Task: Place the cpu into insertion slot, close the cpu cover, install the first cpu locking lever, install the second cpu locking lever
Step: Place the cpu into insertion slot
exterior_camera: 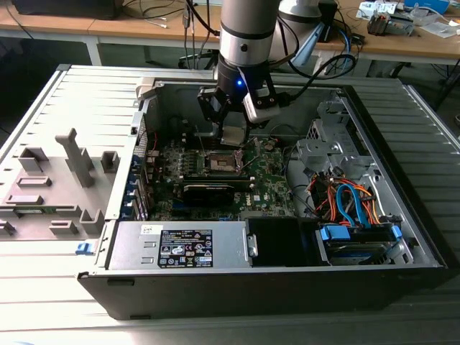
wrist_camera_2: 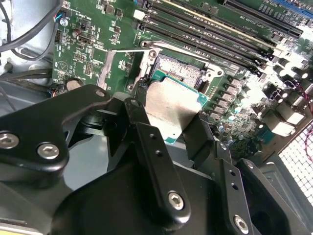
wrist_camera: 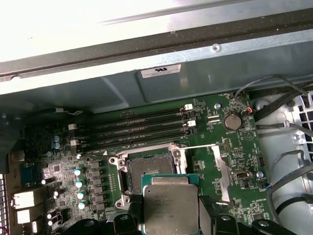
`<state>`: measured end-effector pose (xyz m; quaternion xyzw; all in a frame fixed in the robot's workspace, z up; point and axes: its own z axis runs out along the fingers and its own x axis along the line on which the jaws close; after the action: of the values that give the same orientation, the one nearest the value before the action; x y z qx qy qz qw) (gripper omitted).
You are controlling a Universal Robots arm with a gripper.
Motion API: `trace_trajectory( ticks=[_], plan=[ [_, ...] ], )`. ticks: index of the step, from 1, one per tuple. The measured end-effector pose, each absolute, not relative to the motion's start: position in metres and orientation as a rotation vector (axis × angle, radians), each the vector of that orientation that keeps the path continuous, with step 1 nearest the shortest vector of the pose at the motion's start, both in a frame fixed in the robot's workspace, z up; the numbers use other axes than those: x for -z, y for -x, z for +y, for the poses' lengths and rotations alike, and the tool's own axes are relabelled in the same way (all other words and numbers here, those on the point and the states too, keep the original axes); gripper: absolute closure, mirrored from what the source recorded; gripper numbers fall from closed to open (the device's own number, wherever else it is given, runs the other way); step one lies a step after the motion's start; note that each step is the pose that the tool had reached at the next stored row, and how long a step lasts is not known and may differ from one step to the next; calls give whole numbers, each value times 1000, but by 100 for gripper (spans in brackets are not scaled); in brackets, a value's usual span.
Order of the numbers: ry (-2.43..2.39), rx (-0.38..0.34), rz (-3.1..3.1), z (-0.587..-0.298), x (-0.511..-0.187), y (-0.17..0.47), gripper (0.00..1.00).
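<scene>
The cpu point(wrist_camera_2: 171, 110) is clamped in the gripper point(wrist_camera_2: 168, 128), with 1 black finger point(wrist_camera_2: 146, 139) on each of 2 opposite edges and the silvery-grey metal top exposed. In both wrist views the cpu point(wrist_camera: 171, 208) sits close over the near edge of the insertion slot point(wrist_camera: 149, 166). The slot's dark centre is uncovered. Whether the chip touches the socket rim cannot be determined.

The cpu cover point(wrist_camera: 221, 169) is swung open and stands off to 1 side of the socket as a thin silver frame.

In the exterior view the gripper point(exterior_camera: 233, 140) hangs at the upper centre of the frame, directly above the insertion slot point(exterior_camera: 224, 162) on the green circuit board point(exterior_camera: 269, 183). The board lies inside the open computer case point(exterior_camera: 402, 215). Long black memory slots point(wrist_camera: 137, 129) run beside the socket.
</scene>
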<state>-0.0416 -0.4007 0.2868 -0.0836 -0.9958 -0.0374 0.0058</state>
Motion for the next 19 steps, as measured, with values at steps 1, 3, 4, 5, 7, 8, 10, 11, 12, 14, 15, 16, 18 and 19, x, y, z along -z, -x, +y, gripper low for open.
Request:
trace_trajectory(
  ticks=[1,3,4,5,7,8,10,11,12,14,15,16,18,19],
  plan=[
    [264,114,-3117,-401,-287,42,45],
    [269,108,-3117,-401,-287,42,45],
    [271,106,-3117,-401,-287,42,45],
    [272,105,-3117,-401,-287,42,45],
    [274,102,-3117,-401,-287,42,45],
    [275,101,-3117,-401,-287,42,45],
    [277,97,-3118,-401,-287,42,45],
    [278,95,-3118,-401,-287,42,45],
    [279,92,-3118,-401,-287,42,45],
    [281,89,-3118,-401,-287,42,45],
    [282,87,-3118,-401,-287,42,45],
    [282,85,-3118,-401,-287,42,45],
    [284,79,-3119,-401,-287,42,45],
    [285,76,-3119,-401,-287,42,45]
  ],
)
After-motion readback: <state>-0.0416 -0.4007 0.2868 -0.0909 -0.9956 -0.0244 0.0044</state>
